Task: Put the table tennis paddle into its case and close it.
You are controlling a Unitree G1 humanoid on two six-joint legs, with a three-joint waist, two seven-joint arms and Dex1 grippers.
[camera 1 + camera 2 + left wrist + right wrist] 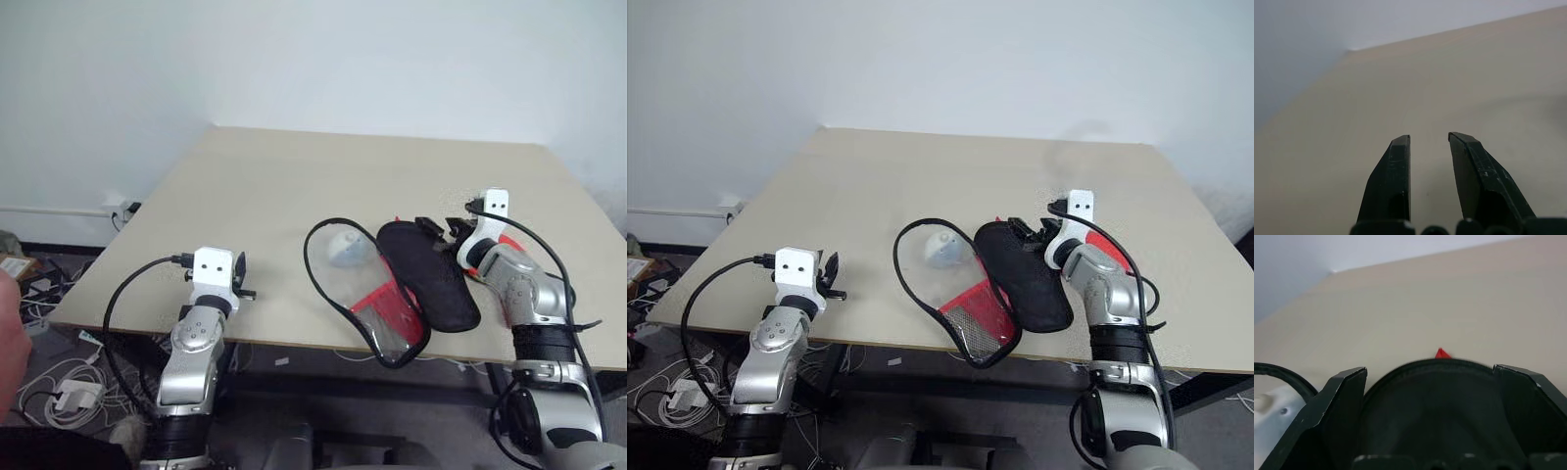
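The case (pixel 387 308) lies open near the table's front edge. Its clear face with the black rim (pixel 323 284) is spread to the left, and red and mesh show at the narrow end. A black oval panel (pixel 428 277) lies to its right, with a bit of red (pixel 1442 353) past its edge. I cannot tell whether this is the table tennis paddle or the case's inner side. My right gripper (pixel 441 233) is open, its fingers (pixel 1342 396) straddling the oval's rounded far end. My left gripper (pixel 245 277) hovers at the table's front left edge, fingers (pixel 1396 176) slightly apart and holding nothing.
A small white object with a knob rests under the clear face. The beige table (pixel 294 186) stretches bare behind the case to a white wall. Cables and a power strip (pixel 59 392) lie on the floor to the left.
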